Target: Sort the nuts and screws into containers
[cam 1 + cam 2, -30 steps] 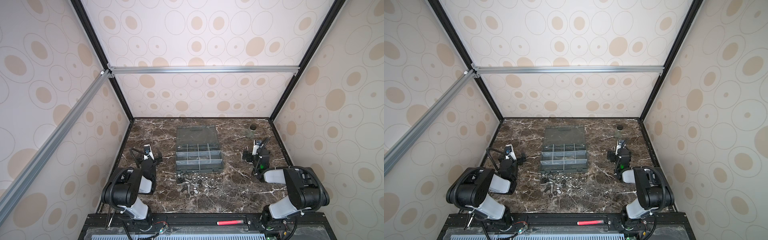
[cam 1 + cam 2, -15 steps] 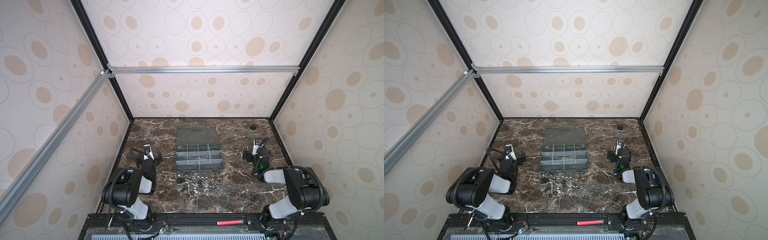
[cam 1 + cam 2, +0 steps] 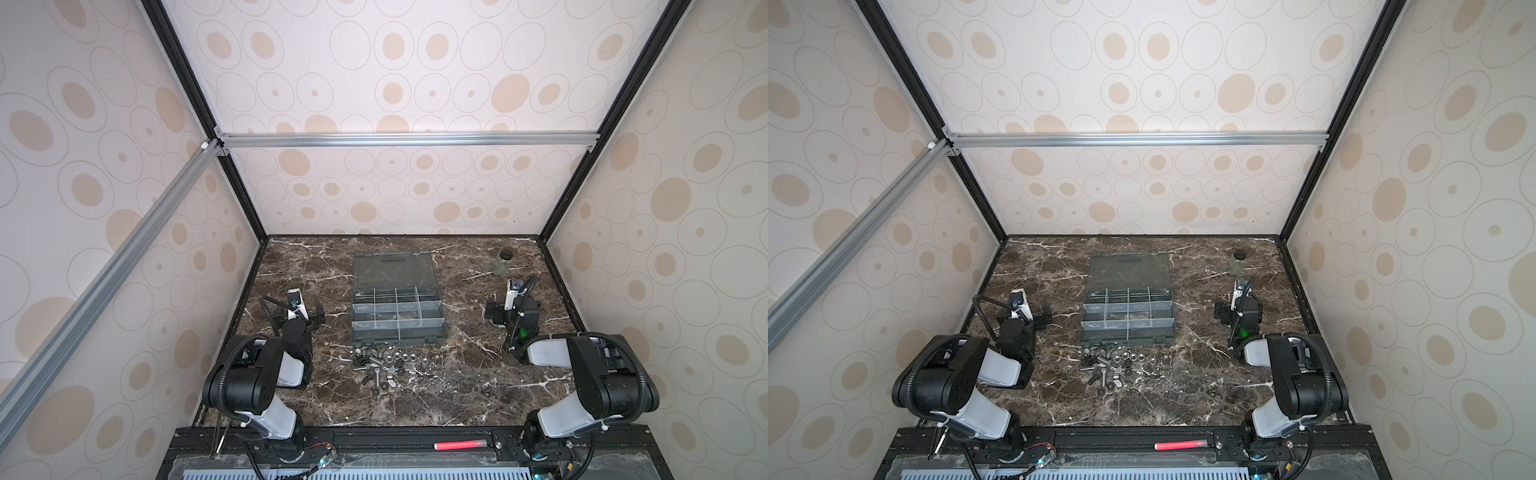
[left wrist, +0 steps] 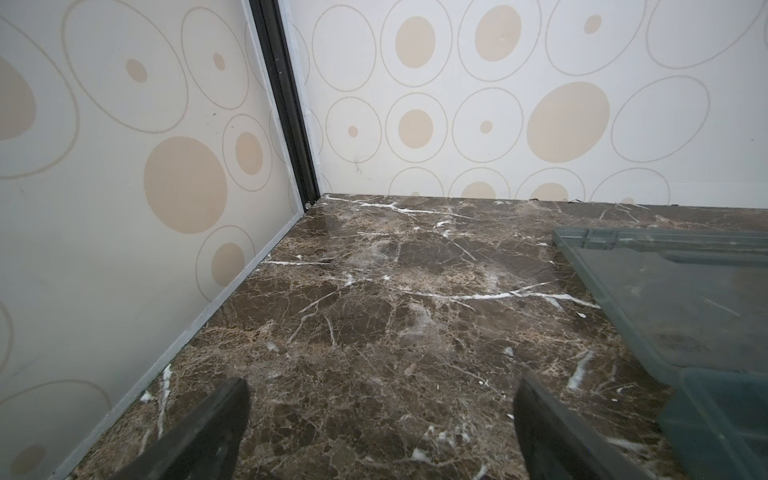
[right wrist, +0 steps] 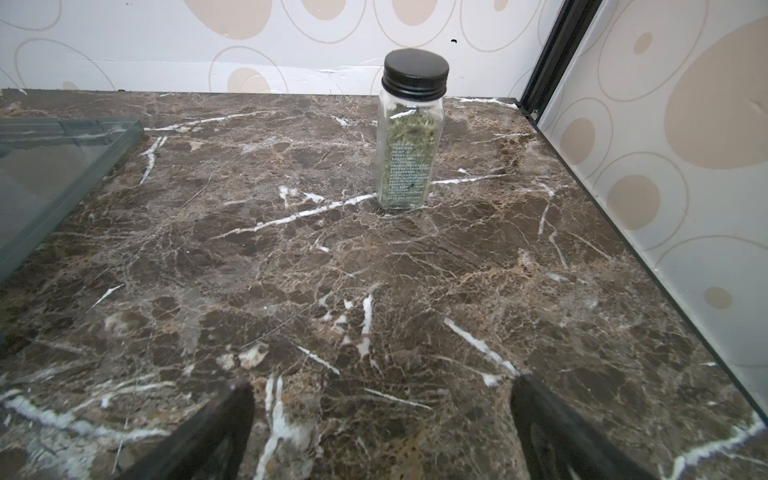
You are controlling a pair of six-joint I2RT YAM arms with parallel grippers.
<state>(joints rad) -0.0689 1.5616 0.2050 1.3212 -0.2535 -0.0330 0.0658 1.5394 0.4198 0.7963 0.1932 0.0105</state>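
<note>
Screws (image 3: 375, 377) and nuts (image 3: 395, 356) lie heaped before the open box (image 3: 399, 337) for easy reach; both jaws spread, empty

Screws (image 3: 372, 375) and nuts (image 3: 397, 356) lie before the containers (image 3: 395, 320); jar (image 3: 502, 262) behind, right.

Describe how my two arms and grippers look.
Both match: left arm and right arm have bulky black joint housings, white links and looped black corrugated cable. Each wrist carries a white camera. Left gripper and right gripper have flat black fingers. Only the right shows a green light.
</note>
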